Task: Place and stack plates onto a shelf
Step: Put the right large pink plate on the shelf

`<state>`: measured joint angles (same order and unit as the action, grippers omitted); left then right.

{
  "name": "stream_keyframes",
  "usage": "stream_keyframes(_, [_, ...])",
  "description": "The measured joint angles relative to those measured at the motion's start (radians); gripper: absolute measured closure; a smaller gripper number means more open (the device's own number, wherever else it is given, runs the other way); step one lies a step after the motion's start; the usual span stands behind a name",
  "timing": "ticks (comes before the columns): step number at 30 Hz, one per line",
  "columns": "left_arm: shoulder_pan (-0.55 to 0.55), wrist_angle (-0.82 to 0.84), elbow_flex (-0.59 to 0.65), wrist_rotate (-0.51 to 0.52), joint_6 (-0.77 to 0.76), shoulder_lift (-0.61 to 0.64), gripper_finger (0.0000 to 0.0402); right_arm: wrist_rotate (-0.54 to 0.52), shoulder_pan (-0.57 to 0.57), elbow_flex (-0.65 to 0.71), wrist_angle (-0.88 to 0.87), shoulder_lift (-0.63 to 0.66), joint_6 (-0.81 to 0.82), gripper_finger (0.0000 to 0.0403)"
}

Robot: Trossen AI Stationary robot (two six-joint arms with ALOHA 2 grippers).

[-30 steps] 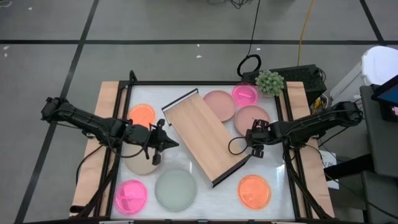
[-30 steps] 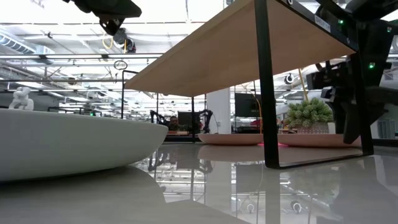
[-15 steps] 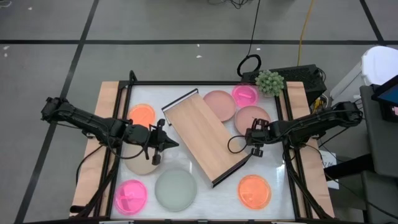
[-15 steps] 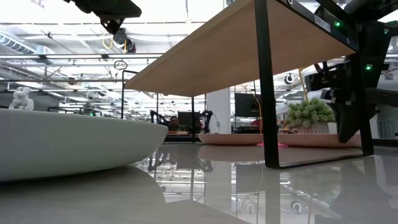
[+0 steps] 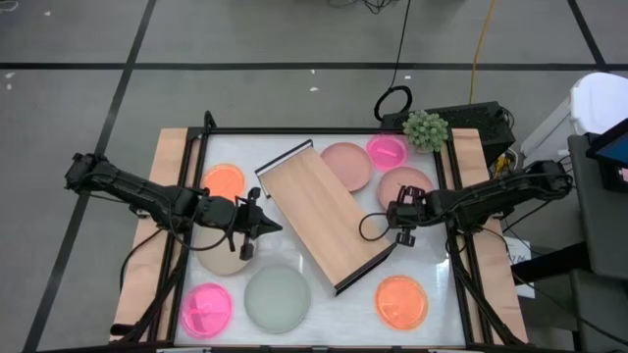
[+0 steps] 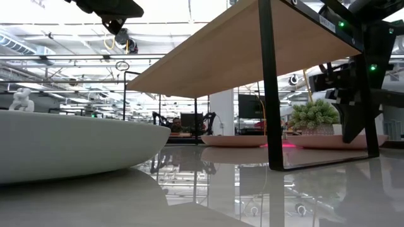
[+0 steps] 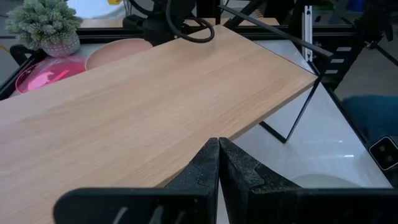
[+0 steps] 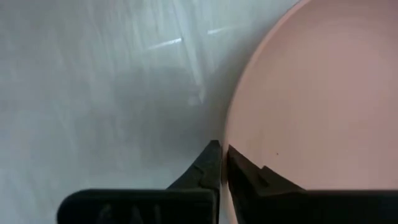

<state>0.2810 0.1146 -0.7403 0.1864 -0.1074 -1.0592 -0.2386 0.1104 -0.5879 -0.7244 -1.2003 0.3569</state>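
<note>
**Right gripper pinches the rim of a dusty-pink plate beside the shelf**

While the left arm waits over the table's left half, the right gripper [image 5: 402, 218] sits at the near edge of a dusty-pink plate [image 5: 400, 183] on the right side of the white tabletop [image 5: 432, 265]. Seen from the right wrist, its two dark fingers [image 8: 208, 163] are pressed together with the plate's rim between them, one finger on the tabletop side and the other over the plate's inner face.

The shelf [image 5: 329, 221], a light-wood board with black frame ends, stands diagonally across the middle of the table, and nothing lies on it. Behind it lie a second dusty-pink plate [image 5: 345, 165] and a hot-pink divided plate [image 5: 388, 149], just beside each other. An orange divided plate [image 5: 401, 300] rests near the front right corner.

On the left side, the left gripper [image 5: 263, 226] hovers above a beige plate [image 5: 224, 257], its fingers [image 7: 214, 167] closed on nothing and pointing toward the shelf's long edge. An orange divided plate [image 5: 223, 180] lies behind that arm, a hot-pink divided plate [image 5: 206, 308] at the front left, and a pale grey-green plate [image 5: 278, 299] beside it.

A small potted plant [image 5: 426, 128] stands at the back right corner.
</note>
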Motion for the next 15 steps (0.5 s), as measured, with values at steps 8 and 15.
stream_keyframes(8, [0.000, -0.021, 0.001, 0.000, 0.028, 0.000, 0.0389, -0.041, 0.010, -0.089, -0.138, 0.000, 0.023, 0.0401])
stream_keyframes(15, [0.000, -0.022, 0.001, 0.000, -0.003, 0.000, 0.0389, -0.159, 0.035, -0.165, -0.245, 0.000, 0.024, 0.0402])
